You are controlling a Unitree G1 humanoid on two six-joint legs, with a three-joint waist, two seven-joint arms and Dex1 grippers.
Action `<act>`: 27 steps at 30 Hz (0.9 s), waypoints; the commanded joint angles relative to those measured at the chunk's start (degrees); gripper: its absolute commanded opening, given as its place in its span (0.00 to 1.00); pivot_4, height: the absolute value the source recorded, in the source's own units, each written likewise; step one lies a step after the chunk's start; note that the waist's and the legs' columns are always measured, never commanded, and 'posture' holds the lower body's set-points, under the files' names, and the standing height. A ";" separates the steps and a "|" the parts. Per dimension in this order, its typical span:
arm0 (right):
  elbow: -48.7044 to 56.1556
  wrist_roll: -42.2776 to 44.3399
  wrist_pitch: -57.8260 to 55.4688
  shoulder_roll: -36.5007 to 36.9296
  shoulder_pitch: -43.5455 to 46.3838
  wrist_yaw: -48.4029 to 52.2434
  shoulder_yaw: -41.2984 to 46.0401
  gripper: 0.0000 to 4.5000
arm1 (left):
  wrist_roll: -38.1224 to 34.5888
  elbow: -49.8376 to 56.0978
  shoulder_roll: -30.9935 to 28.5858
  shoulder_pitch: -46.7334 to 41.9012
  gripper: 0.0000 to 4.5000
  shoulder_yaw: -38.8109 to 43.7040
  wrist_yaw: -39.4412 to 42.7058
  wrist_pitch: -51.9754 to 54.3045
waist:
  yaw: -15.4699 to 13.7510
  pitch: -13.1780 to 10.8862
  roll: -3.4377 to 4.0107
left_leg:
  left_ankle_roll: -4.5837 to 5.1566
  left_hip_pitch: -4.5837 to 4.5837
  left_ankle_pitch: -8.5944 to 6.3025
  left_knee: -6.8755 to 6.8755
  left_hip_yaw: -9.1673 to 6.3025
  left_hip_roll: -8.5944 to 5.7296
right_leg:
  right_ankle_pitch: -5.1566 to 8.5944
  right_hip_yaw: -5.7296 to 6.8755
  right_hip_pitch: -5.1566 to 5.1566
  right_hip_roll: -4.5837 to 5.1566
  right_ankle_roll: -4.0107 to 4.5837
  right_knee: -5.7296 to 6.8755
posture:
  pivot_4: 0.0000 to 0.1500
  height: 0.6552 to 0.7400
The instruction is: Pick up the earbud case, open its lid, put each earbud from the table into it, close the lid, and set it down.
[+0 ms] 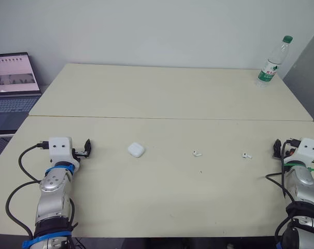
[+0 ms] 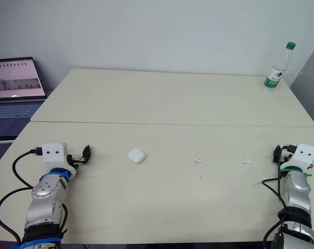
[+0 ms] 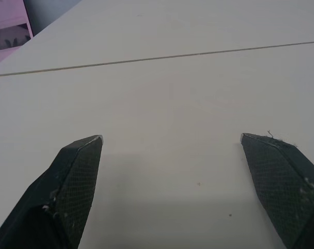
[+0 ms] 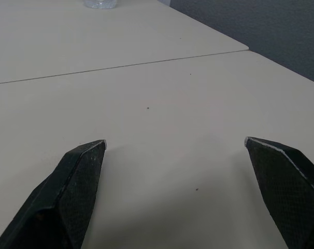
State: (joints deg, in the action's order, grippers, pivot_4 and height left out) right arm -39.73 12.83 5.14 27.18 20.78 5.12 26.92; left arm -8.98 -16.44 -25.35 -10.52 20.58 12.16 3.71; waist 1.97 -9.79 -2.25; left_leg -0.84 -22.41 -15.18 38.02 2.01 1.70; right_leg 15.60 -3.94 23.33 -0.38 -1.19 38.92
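Left gripper and right gripper spread wide, empty; earbud case looks light, rigid, slick, rounded, so pinch squarely across its sides or it'll squirt out.

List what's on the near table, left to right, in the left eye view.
left pincer → earbud case → first earbud → second earbud → right pincer
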 commanded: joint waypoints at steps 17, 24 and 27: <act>0.20 1.01 1.47 0.93 1.10 -0.81 1.26 1.00 | -0.51 1.61 -1.03 -0.89 0.99 0.35 1.39 -0.60 | 0.00 0.00 0.00 | 0.00 0.00 0.00 0.00 0.00 0.00 | 0.00 0.00 0.00 0.00 0.00 0.00 | 1.00 1.00; 0.03 1.01 1.61 0.96 1.49 -0.85 1.21 1.00 | -0.56 1.63 -1.12 -1.07 0.99 0.33 1.62 -0.59 | 0.00 0.00 0.00 | 0.00 0.00 0.00 0.00 0.00 0.00 | 0.00 0.00 0.00 0.00 0.00 0.00 | 1.00 1.00; 0.20 1.05 1.55 1.01 1.52 -0.72 1.20 1.00 | -0.68 2.24 -1.30 -0.87 0.99 0.42 1.92 -0.44 | 0.00 0.00 0.00 | 0.00 0.00 0.00 0.00 0.00 0.00 | 0.00 0.00 0.00 0.00 0.00 0.00 | 1.00 1.00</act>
State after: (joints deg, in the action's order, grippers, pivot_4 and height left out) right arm -40.32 13.01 5.19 27.18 21.44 4.91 26.98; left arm -9.08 -16.33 -25.37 -10.84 20.53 13.64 3.72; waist 1.97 -9.79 -2.25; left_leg -0.84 -22.41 -15.18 38.02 2.01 1.70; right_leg 15.60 -3.94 23.33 -0.38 -1.19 38.92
